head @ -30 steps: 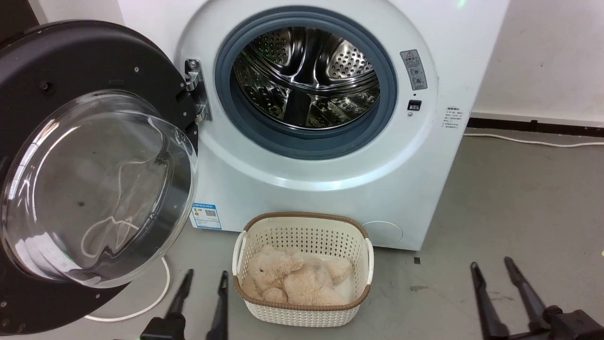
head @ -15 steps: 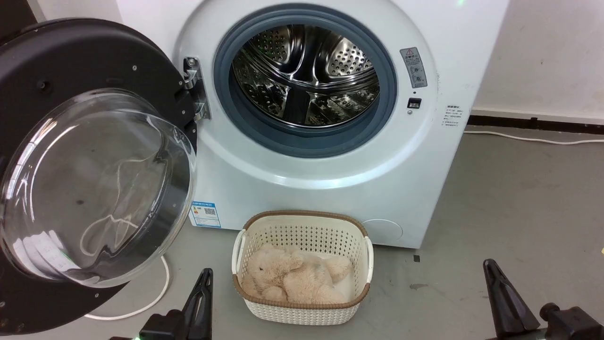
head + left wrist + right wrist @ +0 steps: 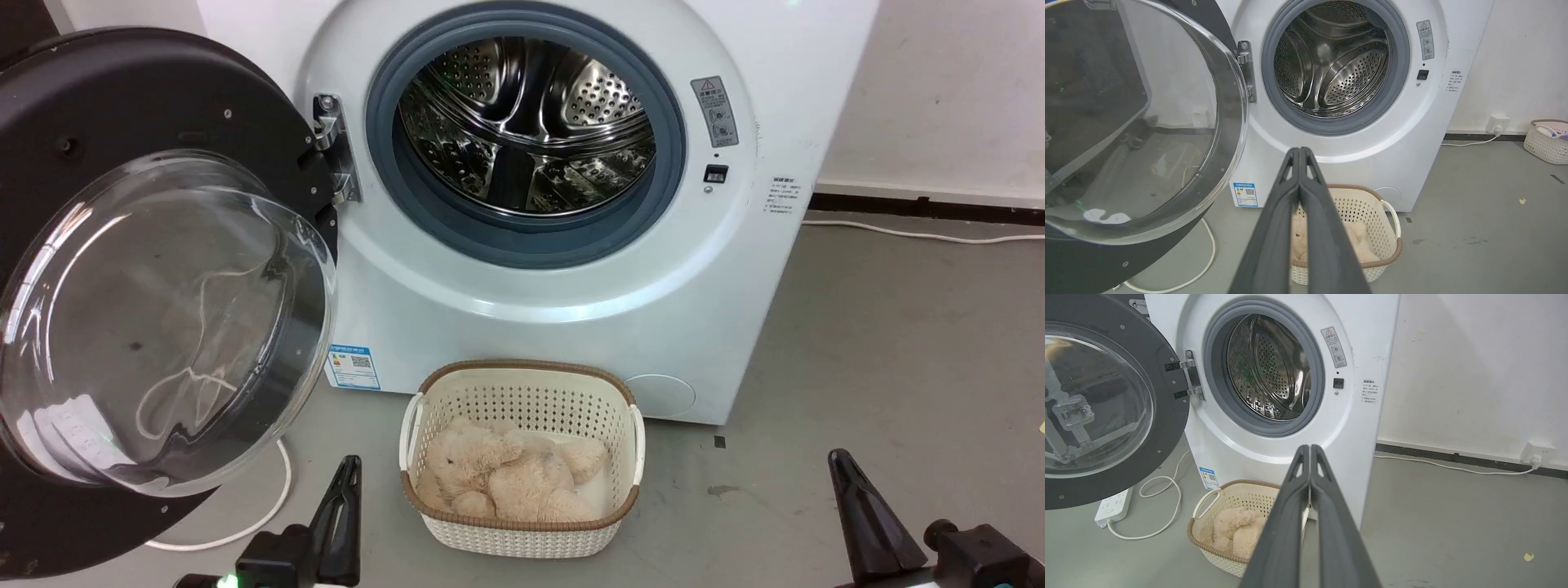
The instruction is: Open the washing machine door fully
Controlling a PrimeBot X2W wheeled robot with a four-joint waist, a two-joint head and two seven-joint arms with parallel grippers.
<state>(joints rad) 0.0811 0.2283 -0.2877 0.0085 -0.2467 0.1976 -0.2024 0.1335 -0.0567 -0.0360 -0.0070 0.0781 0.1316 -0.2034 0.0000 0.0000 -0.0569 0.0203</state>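
Both pincers have clenched since a second back (fingers were spread then). Now the left pincer (image 3: 351,469) sits at 7 o'clock in the head view and the right pincer (image 3: 838,461) at 5 o'clock, each with its fingers pressed together on nothing. Black washing machine door (image 3: 159,318) hangs swung wide on its hinge (image 3: 331,147), at 9 o'clock from the drum opening (image 3: 526,131), well apart from both pincers. Basket (image 3: 522,367) on the floor (image 3: 882,367) at 6 o'clock below the drum opening, plush toy (image 3: 506,482) inside.
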